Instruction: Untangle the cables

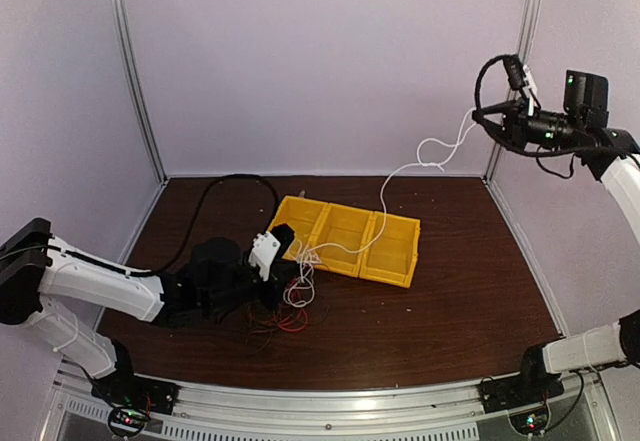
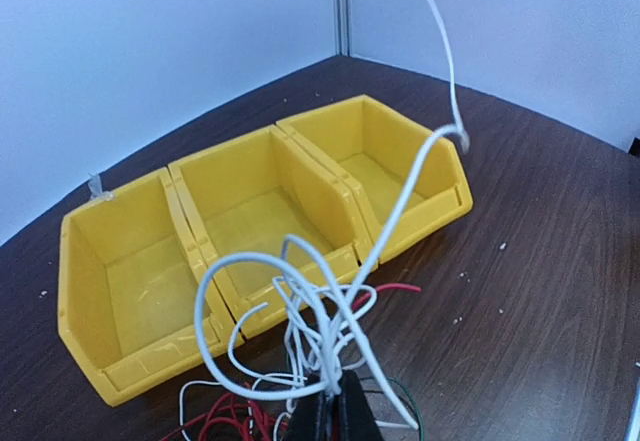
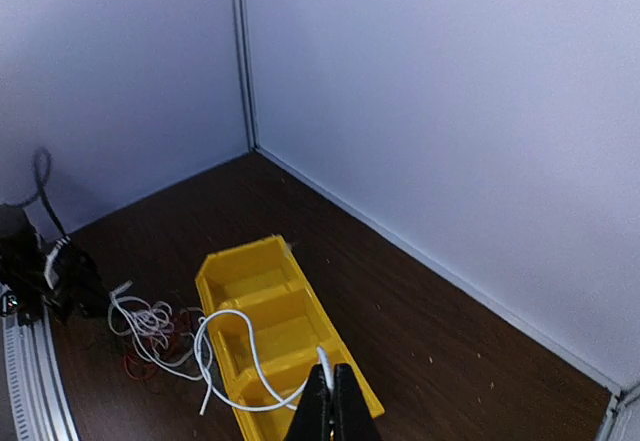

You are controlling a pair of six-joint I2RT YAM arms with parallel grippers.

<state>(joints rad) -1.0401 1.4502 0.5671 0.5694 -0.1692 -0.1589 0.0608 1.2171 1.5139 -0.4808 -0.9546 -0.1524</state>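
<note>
A mixed clump of thin white, red and dark cables (image 1: 290,306) lies on the brown table in front of the yellow bins. My left gripper (image 1: 285,266) sits low at the clump, shut on a bunch of white cable loops (image 2: 320,331); red cable (image 2: 225,416) lies beside it. One long white cable (image 1: 400,171) runs from the clump up over the bins to my right gripper (image 1: 478,113), raised high at the right and shut on its end (image 3: 322,361). The right wrist view shows this cable (image 3: 225,351) hanging in a loop over the bins.
Three joined yellow bins (image 1: 350,236) stand behind the clump, seen also in the left wrist view (image 2: 250,211) and the right wrist view (image 3: 270,311). A thick black arm cable (image 1: 215,196) loops at the back left. Grey walls enclose the table.
</note>
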